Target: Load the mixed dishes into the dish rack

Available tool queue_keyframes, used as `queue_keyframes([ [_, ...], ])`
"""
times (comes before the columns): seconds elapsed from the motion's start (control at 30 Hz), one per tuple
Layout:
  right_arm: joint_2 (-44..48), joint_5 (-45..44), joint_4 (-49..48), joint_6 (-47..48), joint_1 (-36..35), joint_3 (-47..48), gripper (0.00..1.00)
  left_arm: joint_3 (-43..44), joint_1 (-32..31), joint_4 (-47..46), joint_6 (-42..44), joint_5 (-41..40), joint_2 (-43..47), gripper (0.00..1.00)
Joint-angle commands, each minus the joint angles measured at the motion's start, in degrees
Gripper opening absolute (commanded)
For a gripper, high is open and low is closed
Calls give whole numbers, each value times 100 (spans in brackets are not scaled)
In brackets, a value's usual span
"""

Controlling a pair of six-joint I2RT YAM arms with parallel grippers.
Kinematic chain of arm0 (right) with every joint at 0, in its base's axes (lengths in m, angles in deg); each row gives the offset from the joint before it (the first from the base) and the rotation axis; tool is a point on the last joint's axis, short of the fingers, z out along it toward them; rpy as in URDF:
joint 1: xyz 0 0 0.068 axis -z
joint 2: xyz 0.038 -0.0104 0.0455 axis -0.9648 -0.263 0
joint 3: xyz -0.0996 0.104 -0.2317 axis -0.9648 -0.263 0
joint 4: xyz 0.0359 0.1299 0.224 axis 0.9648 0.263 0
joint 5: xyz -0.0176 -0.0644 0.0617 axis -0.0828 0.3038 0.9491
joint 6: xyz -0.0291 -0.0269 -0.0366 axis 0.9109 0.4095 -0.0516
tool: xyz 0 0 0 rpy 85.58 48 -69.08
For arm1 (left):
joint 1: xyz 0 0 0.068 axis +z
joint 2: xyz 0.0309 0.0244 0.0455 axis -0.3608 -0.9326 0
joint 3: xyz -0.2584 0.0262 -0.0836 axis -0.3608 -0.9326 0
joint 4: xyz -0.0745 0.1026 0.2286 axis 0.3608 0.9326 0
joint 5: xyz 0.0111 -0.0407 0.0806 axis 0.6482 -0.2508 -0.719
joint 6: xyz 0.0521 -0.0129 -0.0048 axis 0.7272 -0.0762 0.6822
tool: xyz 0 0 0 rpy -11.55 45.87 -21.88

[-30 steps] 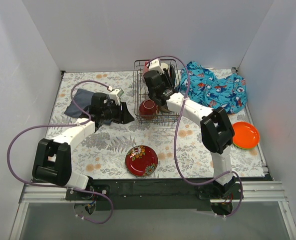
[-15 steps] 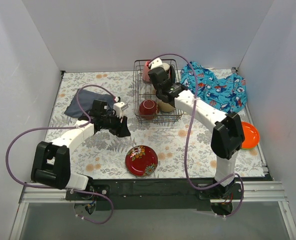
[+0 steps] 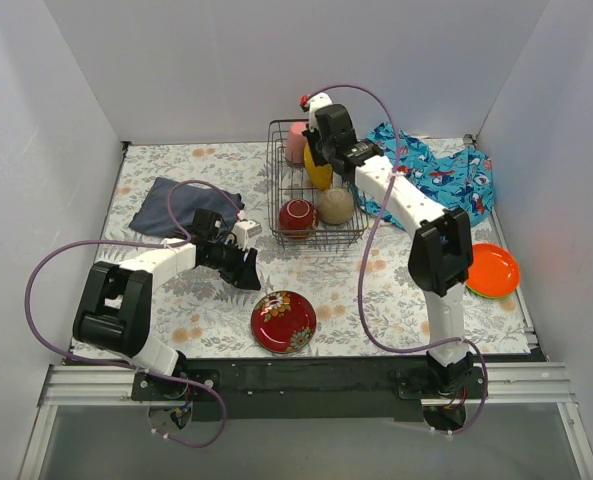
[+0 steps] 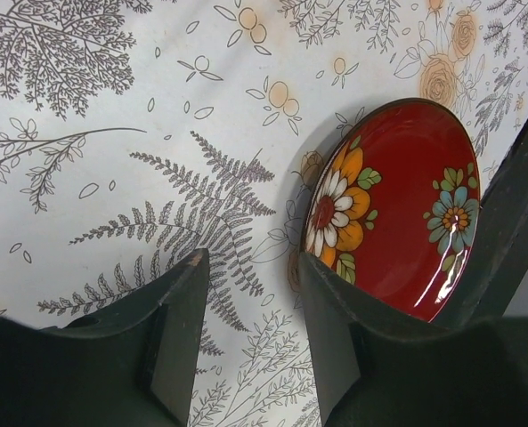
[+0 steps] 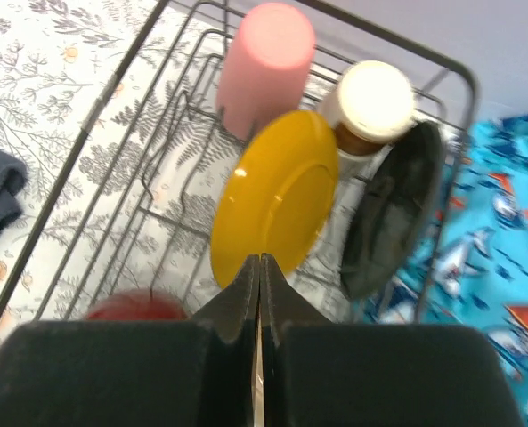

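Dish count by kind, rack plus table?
Plates: 5: yellow plate and dark plate in the black wire dish rack; red floral plate, orange plate, green plate under it on the table.
Bowls: 2: dark red bowl, tan bowl.
Cups: 2: pink cup, cream-topped brown cup.
Total: 9.

Right wrist: dark red bowl (image 5: 134, 307) blurred, mostly behind right hand (image 5: 260, 260). Left wrist: red floral plate (image 4: 397, 205), lower rim behind left hand (image 4: 253, 263).
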Motion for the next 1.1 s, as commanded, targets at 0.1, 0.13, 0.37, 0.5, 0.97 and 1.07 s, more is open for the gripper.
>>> queue_keyframes([
  [0.1, -1058, 708, -408, -247, -216, 1167, 1, -102, -7, 243, 119, -97, 516, 43],
  [0.13, -1137, 655, -434, -246, -243, 1255, 1, -111, 2, 226, 102, -124, 561, 43],
  [0.37, -1560, 32, -558, -255, -366, 1467, 1, -41, -7, 296, 57, -265, 658, 44],
  [0.5, -1472, -566, -558, -19, -348, 1178, 1, -49, 2, 349, 154, -212, 579, 43],
  [0.97, -866, -1068, -461, 307, -76, 474, 1, 30, -7, 199, 198, -10, 148, 43],
  [1.07, -708, -1024, -461, 308, -76, 377, 1, 21, 2, 182, 242, 130, 61, 44],
])
